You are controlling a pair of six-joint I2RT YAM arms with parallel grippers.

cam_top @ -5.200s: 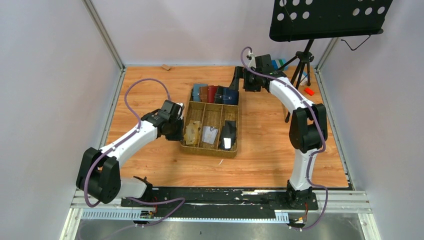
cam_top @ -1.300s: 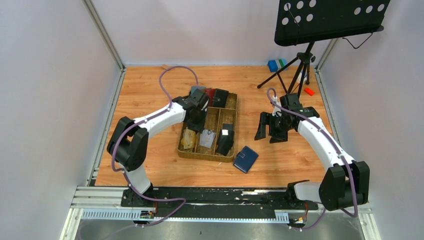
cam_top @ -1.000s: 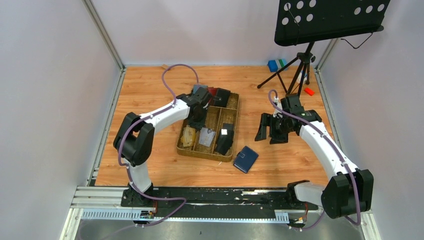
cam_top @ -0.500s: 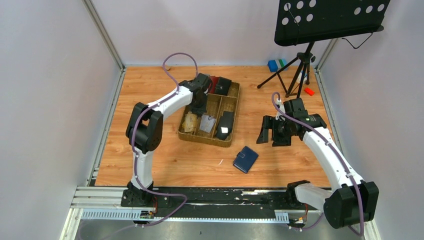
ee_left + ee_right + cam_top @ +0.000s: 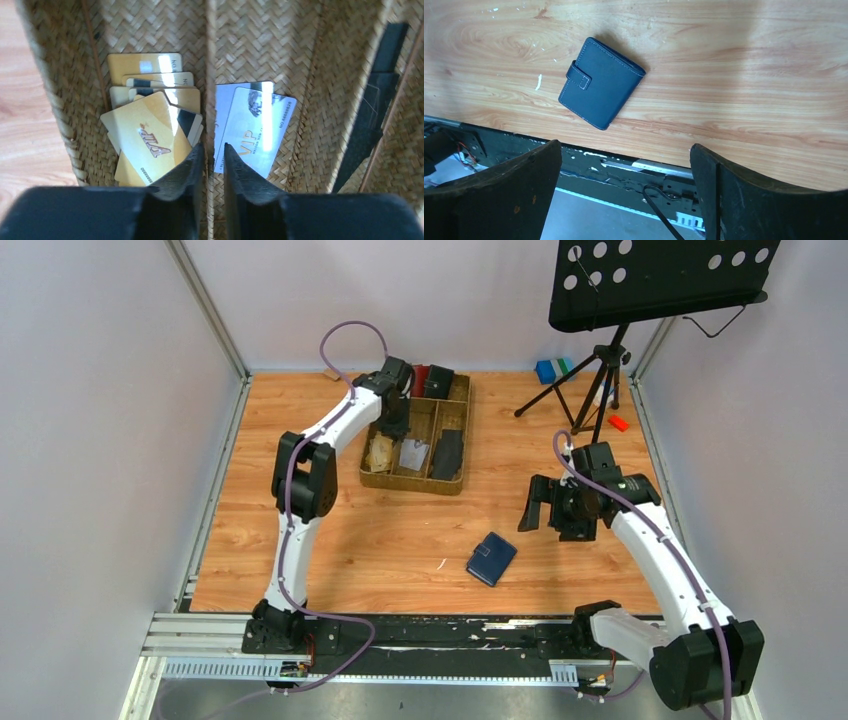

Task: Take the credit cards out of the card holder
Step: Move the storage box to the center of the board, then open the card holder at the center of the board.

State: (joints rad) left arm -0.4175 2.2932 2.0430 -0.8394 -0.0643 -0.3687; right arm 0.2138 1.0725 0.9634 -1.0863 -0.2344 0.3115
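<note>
The navy-blue card holder [image 5: 491, 559] lies shut on the wooden table, tab fastened, and also shows in the right wrist view [image 5: 601, 82]. No cards show in it. My right gripper [image 5: 548, 510] hangs open and empty to the right of and above the holder; its jaws [image 5: 625, 147] stand wide apart. My left gripper [image 5: 397, 428] reaches into the wicker basket [image 5: 412, 488]. In the left wrist view it [image 5: 213, 150] is shut on the basket's divider wall [image 5: 210, 75], with tan-gold cards [image 5: 150, 130] to its left and white cards [image 5: 250, 125] to its right.
Black cards [image 5: 375, 115] stand in the basket's third slot. Red and black holders [image 5: 430, 380] sit at the basket's far end. A music stand tripod [image 5: 598, 390], a blue block [image 5: 545, 370] and a small orange item [image 5: 618, 422] are at the back right. A black rail [image 5: 440, 630] runs along the near edge.
The left arm has stretched out and dragged the basket toward the back of the table. The right gripper has drifted a little toward the near right, still open. The navy holder has not moved.
</note>
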